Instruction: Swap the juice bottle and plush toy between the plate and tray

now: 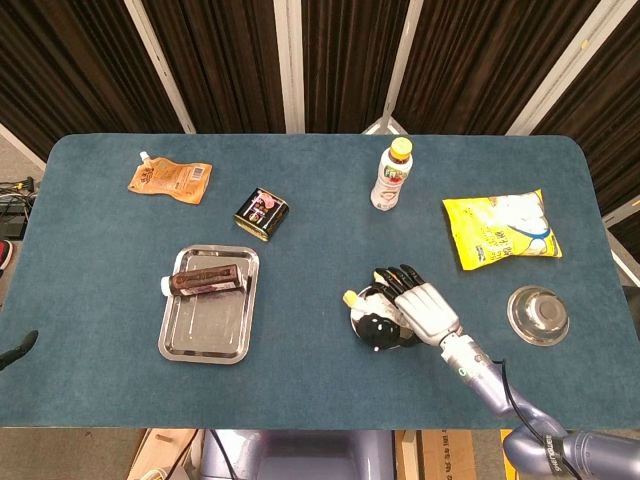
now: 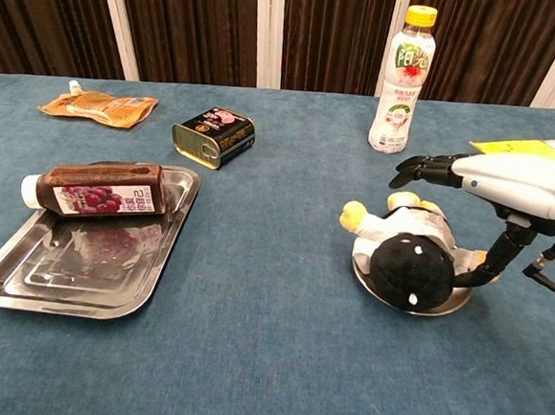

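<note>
Two bottles [image 1: 205, 279], two pouches [image 1: 170, 179], one can [image 1: 261, 213]

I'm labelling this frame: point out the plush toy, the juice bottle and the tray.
plush toy [image 2: 411, 268], chest view, on its black body.
juice bottle [image 2: 94, 189], chest view, on its label.
tray [image 2: 84, 279], chest view, on its bare floor.

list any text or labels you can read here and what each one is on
Tall bottle: large green characters on the label, too blurred to read.
Juice bottle on the tray: label print too small.
Tin can: printed lid, unreadable.
Orange pouch and yellow bag: print blurred.
Nothing legible.
</note>
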`<control>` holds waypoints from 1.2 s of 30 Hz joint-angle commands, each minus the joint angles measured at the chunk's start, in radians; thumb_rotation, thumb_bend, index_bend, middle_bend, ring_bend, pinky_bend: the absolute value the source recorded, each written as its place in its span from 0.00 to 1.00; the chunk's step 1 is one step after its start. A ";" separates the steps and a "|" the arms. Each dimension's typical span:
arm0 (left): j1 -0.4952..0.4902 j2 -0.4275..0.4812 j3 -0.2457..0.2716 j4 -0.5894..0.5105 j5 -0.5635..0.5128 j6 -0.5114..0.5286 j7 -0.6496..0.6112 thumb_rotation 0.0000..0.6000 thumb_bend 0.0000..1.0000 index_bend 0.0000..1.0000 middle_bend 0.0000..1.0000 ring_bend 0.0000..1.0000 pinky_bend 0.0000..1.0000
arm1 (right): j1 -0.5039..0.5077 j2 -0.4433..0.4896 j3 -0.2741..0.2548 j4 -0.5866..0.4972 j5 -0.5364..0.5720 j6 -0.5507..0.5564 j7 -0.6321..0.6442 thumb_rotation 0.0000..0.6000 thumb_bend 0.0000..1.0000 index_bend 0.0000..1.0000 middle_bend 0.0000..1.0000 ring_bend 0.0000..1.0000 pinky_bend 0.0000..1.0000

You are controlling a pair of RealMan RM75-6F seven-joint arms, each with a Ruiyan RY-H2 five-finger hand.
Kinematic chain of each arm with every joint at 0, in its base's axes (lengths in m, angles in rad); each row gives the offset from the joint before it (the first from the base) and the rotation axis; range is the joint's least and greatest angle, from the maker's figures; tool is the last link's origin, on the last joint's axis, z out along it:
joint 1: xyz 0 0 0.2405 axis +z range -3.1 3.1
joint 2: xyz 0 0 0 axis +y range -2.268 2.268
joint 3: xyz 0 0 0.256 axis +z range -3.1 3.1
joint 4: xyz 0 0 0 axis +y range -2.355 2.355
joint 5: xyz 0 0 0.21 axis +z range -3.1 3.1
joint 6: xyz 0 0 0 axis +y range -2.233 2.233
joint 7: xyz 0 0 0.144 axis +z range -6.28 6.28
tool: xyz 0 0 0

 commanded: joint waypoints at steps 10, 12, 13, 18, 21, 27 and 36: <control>0.001 0.033 0.020 -0.017 0.003 -0.041 0.027 1.00 0.05 0.16 0.01 0.00 0.14 | -0.076 0.225 -0.033 -0.187 0.149 0.086 -0.262 1.00 0.08 0.01 0.00 0.00 0.00; 0.002 0.045 0.023 -0.027 -0.004 -0.055 0.030 1.00 0.06 0.16 0.01 0.00 0.14 | -0.119 0.253 -0.026 -0.194 0.179 0.159 -0.265 1.00 0.08 0.01 0.00 0.00 0.00; 0.001 0.050 0.024 -0.032 -0.008 -0.062 0.030 1.00 0.06 0.16 0.00 0.00 0.14 | -0.142 0.264 -0.022 -0.187 0.184 0.197 -0.251 1.00 0.08 0.01 0.00 0.00 0.00; 0.001 0.075 0.034 -0.055 -0.017 -0.093 0.022 1.00 0.06 0.16 0.00 0.00 0.14 | -0.260 0.239 -0.027 -0.066 0.121 0.356 -0.079 1.00 0.08 0.01 0.00 0.00 0.00; 0.005 0.084 0.044 -0.067 -0.018 -0.102 0.026 1.00 0.06 0.16 0.00 0.00 0.14 | -0.324 0.189 -0.045 0.003 0.075 0.430 0.015 1.00 0.08 0.01 0.00 0.00 0.00; 0.023 0.097 0.059 -0.089 -0.018 -0.092 0.048 1.00 0.06 0.16 0.00 0.00 0.14 | -0.401 0.114 -0.076 0.119 -0.036 0.537 0.100 1.00 0.08 0.02 0.00 0.00 0.00; 0.021 0.122 0.065 -0.091 -0.020 -0.120 0.011 1.00 0.07 0.16 0.00 0.00 0.14 | -0.441 0.113 -0.045 0.118 -0.078 0.617 0.089 1.00 0.08 0.02 0.00 0.00 0.00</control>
